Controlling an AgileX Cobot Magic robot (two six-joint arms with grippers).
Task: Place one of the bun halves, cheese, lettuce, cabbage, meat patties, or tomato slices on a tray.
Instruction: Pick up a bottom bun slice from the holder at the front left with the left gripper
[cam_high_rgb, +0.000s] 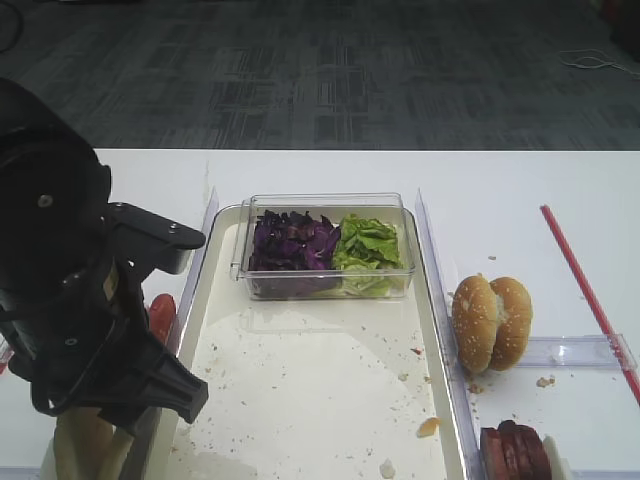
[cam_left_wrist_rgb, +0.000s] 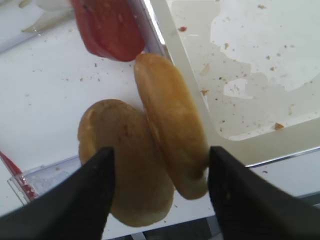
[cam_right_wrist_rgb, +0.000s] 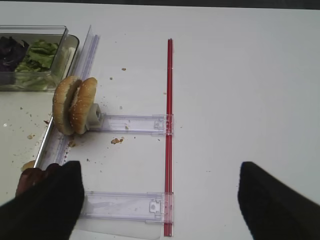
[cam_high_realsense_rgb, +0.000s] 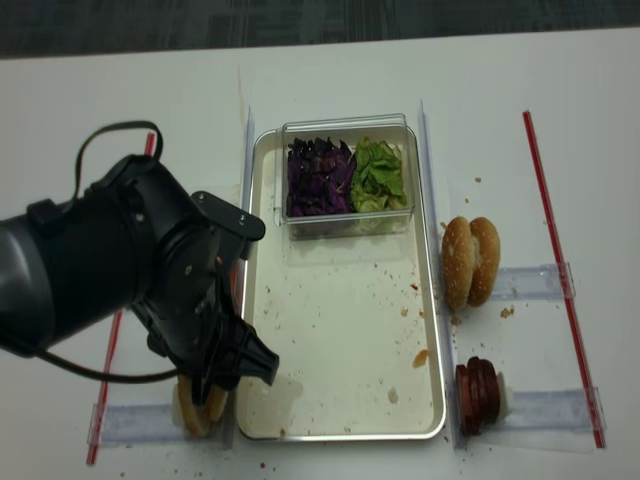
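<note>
Now the left gripper (cam_left_wrist_rgb: 160, 192) hangs over two plain bun halves (cam_left_wrist_rgb: 172, 125) that stand on edge side by side, just outside the left rim of the tray (cam_high_realsense_rgb: 340, 340). Its jaws are wide and stand with one finger over the left half and the other beside the right half, but I cannot see them press on either half, so nothing is held yet. The right gripper (cam_right_wrist_rgb: 157, 197) waits over the bare desk (cam_right_wrist_rgb: 240, 90) on the other side, jaws wide and empty, near the meat patties (cam_high_realsense_rgb: 480, 392).

The danger I see is that the jaws have one finger over the left half. If they close like this, they may squeeze one so it slips out and falls flat on the desk. The halves also lean on each other, so lifting one may tip the other. The tray rim is very close, and a low carry could catch the bun on it.
</note>
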